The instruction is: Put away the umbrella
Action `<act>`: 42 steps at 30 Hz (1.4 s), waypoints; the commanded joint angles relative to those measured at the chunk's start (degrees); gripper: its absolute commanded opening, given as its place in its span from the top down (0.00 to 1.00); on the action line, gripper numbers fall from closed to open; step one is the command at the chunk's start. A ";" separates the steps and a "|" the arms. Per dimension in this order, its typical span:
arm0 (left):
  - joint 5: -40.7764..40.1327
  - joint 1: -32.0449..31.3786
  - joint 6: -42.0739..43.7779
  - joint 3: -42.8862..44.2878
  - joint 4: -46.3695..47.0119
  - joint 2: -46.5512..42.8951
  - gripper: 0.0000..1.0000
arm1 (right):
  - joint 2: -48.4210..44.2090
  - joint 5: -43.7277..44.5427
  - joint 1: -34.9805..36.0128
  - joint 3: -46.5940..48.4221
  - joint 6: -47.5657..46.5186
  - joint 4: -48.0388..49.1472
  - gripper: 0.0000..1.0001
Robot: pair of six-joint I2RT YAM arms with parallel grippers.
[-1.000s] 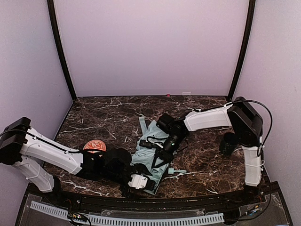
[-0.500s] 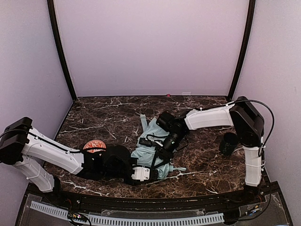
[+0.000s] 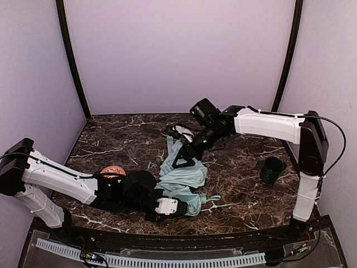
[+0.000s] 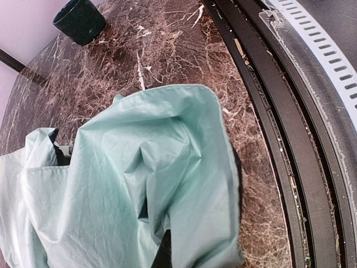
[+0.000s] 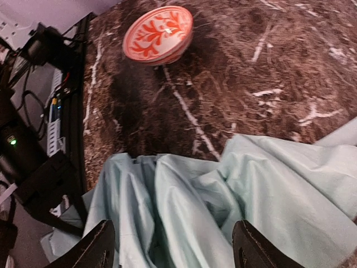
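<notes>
The umbrella (image 3: 181, 177) lies crumpled on the marble table as a heap of pale mint fabric, with its small mint handle end (image 3: 211, 198) sticking out to the right. My left gripper (image 3: 167, 205) sits at the umbrella's near edge, shut on a fold of fabric (image 4: 167, 167) that drapes over and hides its jaws. Over the heap's far end hovers my right gripper (image 3: 184, 156), lifted off it. In the right wrist view that gripper (image 5: 175, 251) is open, with its dark fingertips (image 5: 100, 245) spread wide above the fabric (image 5: 212, 190) and nothing between them.
A dark green cup (image 3: 271, 169) stands at the right of the table, also seen far off as the cup (image 4: 80, 19). An orange patterned bowl (image 3: 113, 172) sits at the left by the left arm, shown too as the bowl (image 5: 158, 34). The black table rail (image 4: 290, 111) runs along the near edge.
My right gripper opened, let go of the umbrella and rose toward the back. My left gripper shut on the near fabric edge and bunched the cloth up.
</notes>
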 commanded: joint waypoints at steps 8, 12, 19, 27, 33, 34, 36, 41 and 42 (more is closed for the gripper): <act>-7.15 2.08 -4.42 3.59 3.22 -0.58 1.00 | -2.69 15.68 -2.42 -17.68 14.47 16.25 0.52; -5.10 5.29 -8.69 6.44 3.08 0.92 1.00 | -0.35 9.89 -2.14 -23.04 16.05 25.74 0.71; 2.54 11.98 -14.67 9.65 5.01 4.62 1.00 | 6.63 5.03 -1.92 -23.19 11.90 26.43 0.91; 7.89 21.33 -19.03 11.68 8.76 11.67 1.00 | 9.74 -2.66 -2.32 -23.05 6.37 24.60 0.98; 12.44 23.54 -20.13 9.07 8.97 16.84 1.00 | 9.71 -5.07 -2.89 -22.06 6.17 25.27 0.97; 13.58 23.54 -20.18 8.87 8.41 17.57 1.00 | 9.68 -5.30 -2.92 -21.88 6.23 25.21 0.97; 15.75 23.54 -20.73 8.35 7.85 18.92 1.00 | 9.20 -6.06 -3.18 -21.22 6.49 24.93 0.93; 17.06 23.54 -21.17 5.80 8.65 19.93 1.00 | 3.75 -3.75 -5.84 -20.51 9.36 24.90 0.82; 17.25 23.58 -20.97 5.50 8.69 19.93 1.00 | 1.81 -3.40 -6.96 -21.39 10.70 26.15 0.76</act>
